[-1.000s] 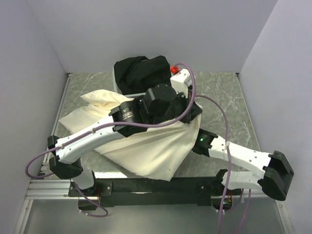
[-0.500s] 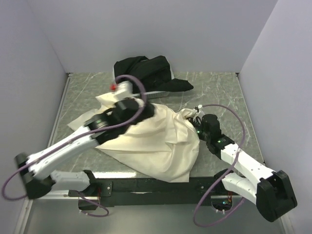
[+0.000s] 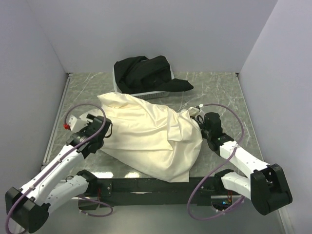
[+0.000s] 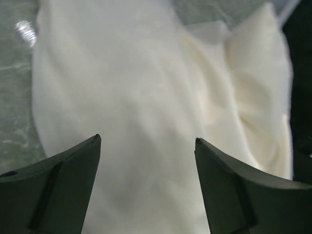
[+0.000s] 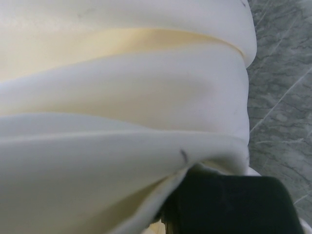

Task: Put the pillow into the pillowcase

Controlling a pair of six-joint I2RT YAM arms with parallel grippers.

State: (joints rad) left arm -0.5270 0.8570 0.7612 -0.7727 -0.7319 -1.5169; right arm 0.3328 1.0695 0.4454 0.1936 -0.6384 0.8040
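Marble tabletop (image 3: 219,92): wrist views alone show left claw (image 4: 147,139) released, right claw (image 3: 199,118) pinching the pillowcase (image 3: 146,131).

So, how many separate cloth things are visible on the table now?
2. The cream pillowcase lies in the middle of the table; a black cloth heap sits at the far edge. The pillow is not visible, perhaps hidden inside it.

pillowcase (image 4: 146,97) is blurred in left wrist view and cut off by right wrist frame edges; right gripper (image 3: 196,117) fingertips are buried in its folds.
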